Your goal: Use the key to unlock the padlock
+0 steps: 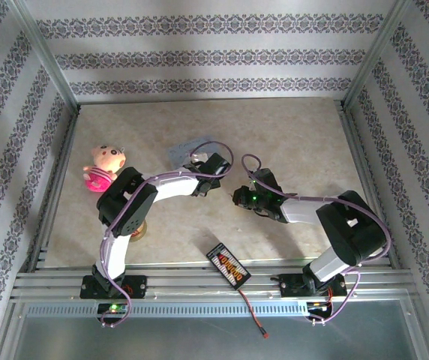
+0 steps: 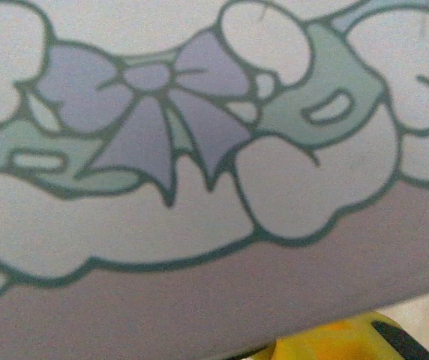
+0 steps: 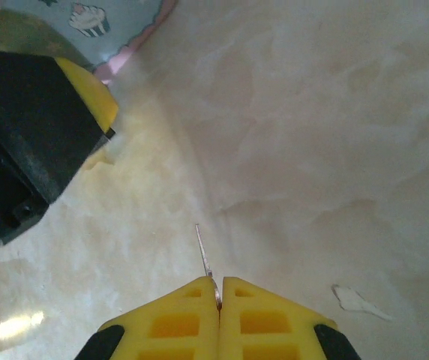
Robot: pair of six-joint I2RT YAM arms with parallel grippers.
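My right gripper (image 3: 220, 281) is shut on the key (image 3: 205, 259), a thin silver blade that sticks out past the yellow fingertips just above the bare tabletop. From above, that gripper (image 1: 238, 197) sits at mid table, facing the left gripper (image 1: 207, 163). The left gripper's black body with one yellow finger (image 3: 87, 94) shows close by, beside the pale blue tin (image 3: 87, 19). The left wrist view is pressed against the tin's printed bow picture (image 2: 154, 120), with a bit of yellow finger (image 2: 334, 341) at the bottom edge. The padlock is hidden.
A pink plush toy (image 1: 106, 169) lies at the left of the table. A black device with orange markings and a lead (image 1: 228, 264) rests on the near rail. A brass-coloured object (image 1: 138, 234) sits under the left arm. A white scrap (image 3: 358, 300) lies on the table.
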